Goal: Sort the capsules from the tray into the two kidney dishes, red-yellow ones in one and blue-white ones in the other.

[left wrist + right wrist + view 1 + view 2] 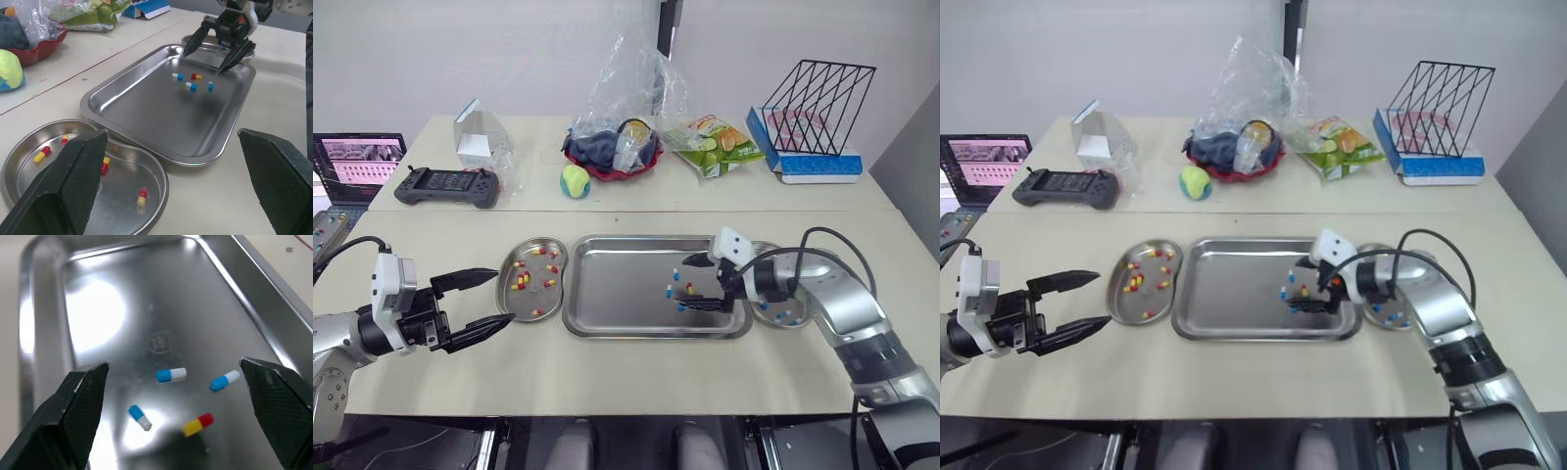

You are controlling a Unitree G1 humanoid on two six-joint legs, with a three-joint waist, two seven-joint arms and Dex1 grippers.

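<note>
Nearest to us, the left gripper (505, 297) hovers just beside the left kidney dish (533, 296), at 8 o'clock from it. Its 2 fingers are spread wide and there is nothing between them. That dish holds several red-yellow capsules (41, 153) scattered over its floor.

At 3 o'clock from the dish lies the tray (607, 328), a rectangular steel one. We see the right gripper (683, 284) low over its right end, fingers parted wide and gripping nothing. We cannot tell whether the tips touch the metal. Below and between those fingers 4 capsules lie loose on the tray floor: 3 blue-white capsules (171, 375) and 1 red-yellow one (198, 424), close together but apart from each other.

At 3 o'clock from the tray, touching its edge, sits the right kidney dish (766, 315), partly behind the right arm, with a few blue-white capsules in it.

Farther off, toward 12 o'clock, we find a second table. On it are a game controller (447, 185), a yellow-green ball (574, 180), a red bowl (607, 168) under a clear plastic bag (636, 88), a green snack packet (717, 142) and a black wire rack (818, 108).
</note>
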